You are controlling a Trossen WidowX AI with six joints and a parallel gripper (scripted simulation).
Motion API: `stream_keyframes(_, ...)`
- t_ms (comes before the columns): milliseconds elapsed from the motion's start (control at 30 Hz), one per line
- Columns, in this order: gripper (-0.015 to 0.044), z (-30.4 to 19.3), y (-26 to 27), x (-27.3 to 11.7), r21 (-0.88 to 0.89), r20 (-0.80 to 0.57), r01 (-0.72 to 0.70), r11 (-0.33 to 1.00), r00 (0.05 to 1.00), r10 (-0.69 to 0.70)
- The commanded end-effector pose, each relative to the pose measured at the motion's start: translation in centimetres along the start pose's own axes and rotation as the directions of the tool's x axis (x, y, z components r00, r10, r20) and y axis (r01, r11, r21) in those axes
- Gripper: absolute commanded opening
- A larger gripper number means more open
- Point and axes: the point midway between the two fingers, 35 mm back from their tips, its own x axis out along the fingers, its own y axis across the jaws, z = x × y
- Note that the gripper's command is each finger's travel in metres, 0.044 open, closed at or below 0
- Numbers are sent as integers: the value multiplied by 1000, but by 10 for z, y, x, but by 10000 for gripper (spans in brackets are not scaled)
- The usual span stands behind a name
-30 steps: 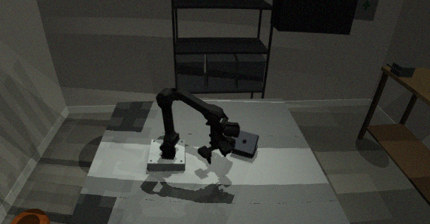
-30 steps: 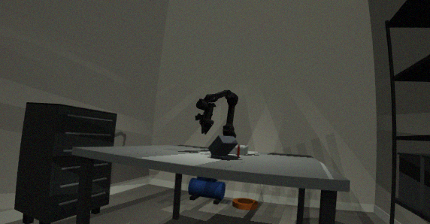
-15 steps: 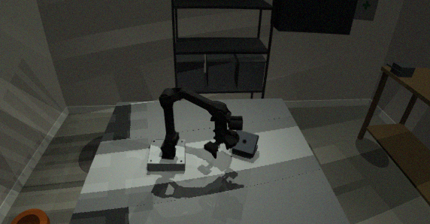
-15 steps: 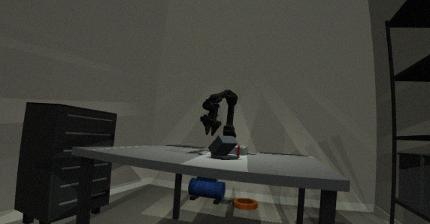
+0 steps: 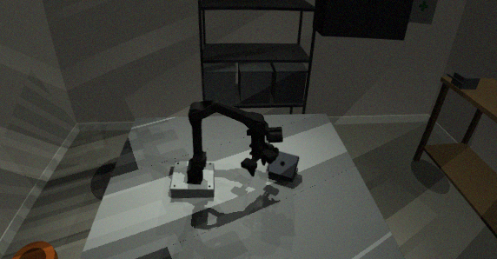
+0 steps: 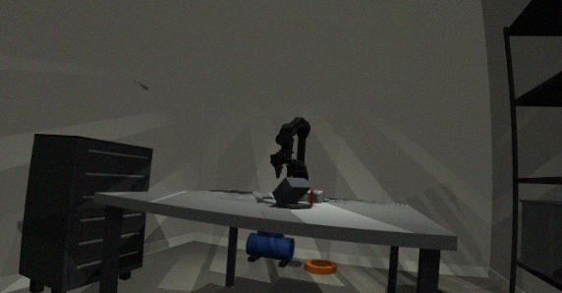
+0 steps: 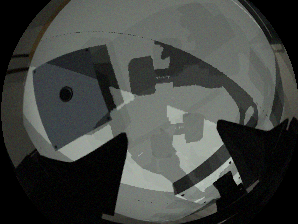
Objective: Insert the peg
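The red peg (image 6: 311, 198) stands upright on the table in the exterior view, just right of the sloped block. I cannot make it out in the top view, where the arm covers part of the table, or in the wrist view. The dark grey sloped panel (image 5: 277, 171) (image 6: 289, 192) (image 7: 47, 110) has a round-looking dark hole (image 5: 282, 163) (image 7: 66, 94) in its face. My gripper (image 5: 262, 164) (image 6: 278, 174) (image 7: 174, 131) is open and empty, above the table beside the panel. The peg's shape is too small to tell.
The white base plate (image 5: 192, 192) of the arm lies left of the panel in the top view. The table (image 5: 330, 205) (image 6: 373, 219) carries strong shadows of the arm. A shelf rack (image 5: 256, 53) stands behind the table, and a drawer cabinet (image 6: 59, 198) stands to one side.
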Motion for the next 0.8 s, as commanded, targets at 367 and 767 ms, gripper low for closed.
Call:
stream_keyframes(367,440,-31,49,5,-148,-34,-23,989,999,18)
stream_keyframes(767,440,-62,83,7,-262,-58,-39,964,998,24)
